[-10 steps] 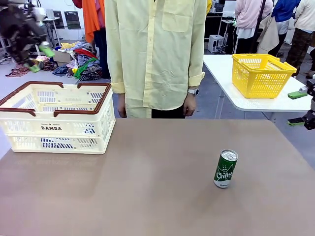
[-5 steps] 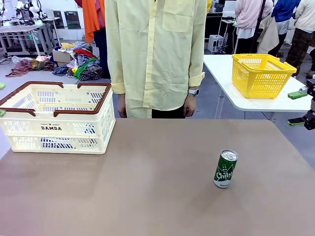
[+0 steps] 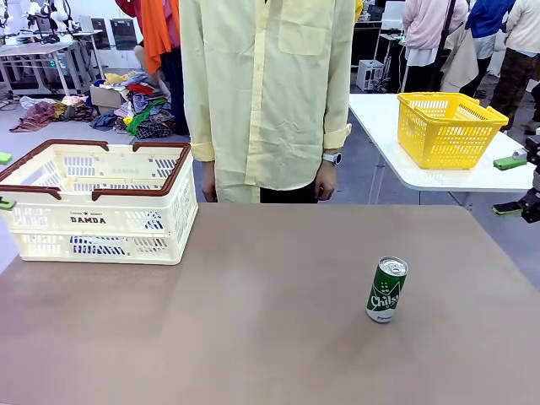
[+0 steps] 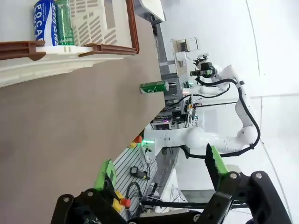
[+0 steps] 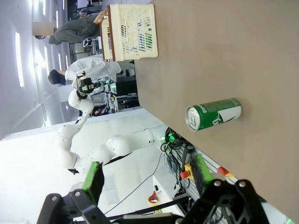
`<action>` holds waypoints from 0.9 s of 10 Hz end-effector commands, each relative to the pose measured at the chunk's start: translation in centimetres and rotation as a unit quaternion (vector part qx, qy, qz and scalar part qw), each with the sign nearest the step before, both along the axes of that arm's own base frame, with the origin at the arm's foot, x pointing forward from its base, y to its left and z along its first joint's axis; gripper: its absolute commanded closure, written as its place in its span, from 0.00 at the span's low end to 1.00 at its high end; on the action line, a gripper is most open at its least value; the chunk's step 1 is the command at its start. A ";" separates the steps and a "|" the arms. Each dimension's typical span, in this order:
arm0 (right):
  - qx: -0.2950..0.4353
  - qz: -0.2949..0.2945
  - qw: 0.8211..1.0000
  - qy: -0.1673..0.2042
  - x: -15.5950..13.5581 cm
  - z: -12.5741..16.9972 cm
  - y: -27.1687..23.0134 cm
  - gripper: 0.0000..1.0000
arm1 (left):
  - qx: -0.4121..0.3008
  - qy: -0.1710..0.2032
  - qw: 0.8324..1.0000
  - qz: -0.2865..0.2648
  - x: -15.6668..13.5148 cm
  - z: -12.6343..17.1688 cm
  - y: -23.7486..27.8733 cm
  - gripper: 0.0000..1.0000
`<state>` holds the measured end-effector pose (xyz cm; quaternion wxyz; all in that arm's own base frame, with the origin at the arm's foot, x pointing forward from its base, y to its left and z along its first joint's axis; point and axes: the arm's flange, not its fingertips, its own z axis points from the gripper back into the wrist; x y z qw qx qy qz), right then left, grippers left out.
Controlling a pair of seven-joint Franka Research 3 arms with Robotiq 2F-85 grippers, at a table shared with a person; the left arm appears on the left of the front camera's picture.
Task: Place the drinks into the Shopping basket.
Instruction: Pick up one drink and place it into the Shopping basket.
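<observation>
Cream-white Shopping basket [image 3: 101, 221] holds a blue Pocari can [image 4: 44, 19] and a green can [image 4: 64, 23].
Green Chilsung can [image 3: 386, 289] stands upright on the table [image 3: 253, 337], well apart from the basket; left gripper [image 4: 160, 165] and right gripper [image 5: 147, 175] spread, empty.

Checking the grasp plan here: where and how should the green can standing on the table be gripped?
Grip the green can round its mid-body, coming in from the robot's right. It stands upright, slim and round, with bare table around it. The open right end effector looks the nearer.
</observation>
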<state>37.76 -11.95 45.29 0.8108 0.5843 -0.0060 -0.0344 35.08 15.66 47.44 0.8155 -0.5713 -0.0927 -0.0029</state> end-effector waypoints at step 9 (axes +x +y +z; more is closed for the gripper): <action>-0.004 0.007 1.000 -0.002 -0.1 0.2 -0.1 0.00 | 0.004 0.006 1.000 -0.003 -0.4 0.4 0.0 0.00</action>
